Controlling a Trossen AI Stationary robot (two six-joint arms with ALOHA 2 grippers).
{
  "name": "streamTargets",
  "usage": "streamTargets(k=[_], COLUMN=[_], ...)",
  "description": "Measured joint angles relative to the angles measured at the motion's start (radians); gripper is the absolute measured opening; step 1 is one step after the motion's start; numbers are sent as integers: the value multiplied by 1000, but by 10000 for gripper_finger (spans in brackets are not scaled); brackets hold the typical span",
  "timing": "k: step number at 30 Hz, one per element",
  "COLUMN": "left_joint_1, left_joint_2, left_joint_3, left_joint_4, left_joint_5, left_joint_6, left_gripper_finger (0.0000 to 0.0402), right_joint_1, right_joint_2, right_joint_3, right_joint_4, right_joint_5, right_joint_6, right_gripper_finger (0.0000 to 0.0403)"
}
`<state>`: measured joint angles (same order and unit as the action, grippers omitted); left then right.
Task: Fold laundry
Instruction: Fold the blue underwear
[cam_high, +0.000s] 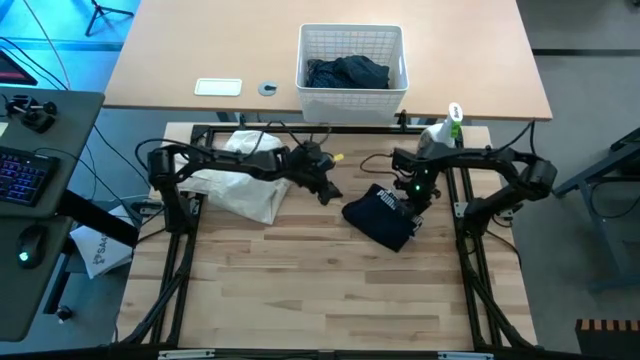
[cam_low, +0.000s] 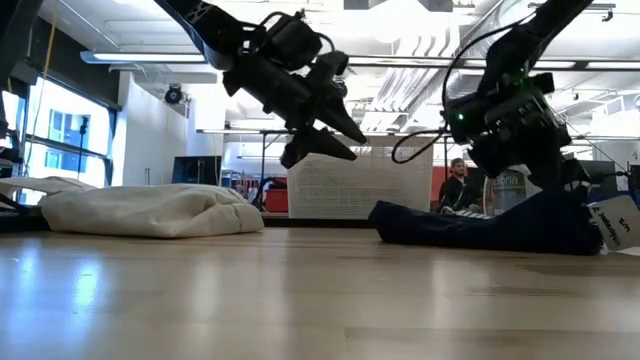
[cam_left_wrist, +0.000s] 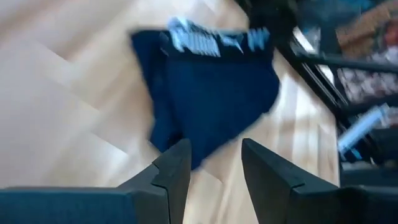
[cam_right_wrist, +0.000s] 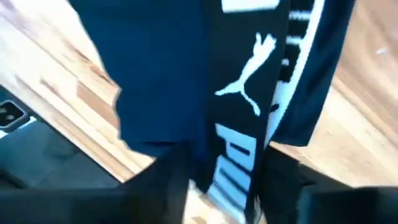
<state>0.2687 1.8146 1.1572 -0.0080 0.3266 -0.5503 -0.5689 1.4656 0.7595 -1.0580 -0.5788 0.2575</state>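
A small navy-blue knit garment with a black, white-lettered elastic waistband (cam_high: 383, 216) lies crumpled on the pale wooden tabletop (cam_high: 300, 290), right of centre and near the table's black frame rail (cam_high: 463, 215). The right gripper (cam_high: 412, 196) is down at the waistband end; in the right wrist view the band (cam_right_wrist: 245, 124) runs between its fingers, which are partly open and still opening. The left gripper (cam_high: 325, 186) hangs above the table just beside the garment, fingers (cam_left_wrist: 171, 171) parted and empty, pointing toward the plain hem (cam_left_wrist: 199, 149).

The piece is judged light, limp and likely to drape from any single hold; the thicker waistband and the hem corners look like the firmest places to pinch. Open board lies toward the near edge, giving room to spread it. A cream cloth bundle (cam_high: 240, 185) sits to the left, and a white lattice plastic basket (cam_high: 352, 92) holding dark garments (cam_high: 347, 72) stands behind, well apart.
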Motion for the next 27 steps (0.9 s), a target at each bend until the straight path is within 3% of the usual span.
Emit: streamTargets(k=[4, 9, 16, 22, 27], left_joint_1=[-65, -116, -149, -183, -199], left_joint_2=[33, 125, 283, 378, 393], left_joint_3=[1, 1, 22, 112, 142], left_joint_4=[12, 46, 328, 323, 290], left_joint_5=[-18, -116, -120, -111, -115], left_joint_6=[1, -101, -217, -207, -198], left_gripper_finger=[150, 186, 212, 213, 205], right_joint_1=[-27, -2, 63, 59, 52], right_joint_2=[-34, -105, -163, -59, 79], right_joint_3=[81, 153, 98, 48, 48], right_joint_4=[-31, 68, 330, 526, 619], right_joint_5=[93, 259, 257, 230, 226], right_joint_6=[-23, -79, -186, -381, -689], right_gripper_finger=[203, 226, 229, 251, 292])
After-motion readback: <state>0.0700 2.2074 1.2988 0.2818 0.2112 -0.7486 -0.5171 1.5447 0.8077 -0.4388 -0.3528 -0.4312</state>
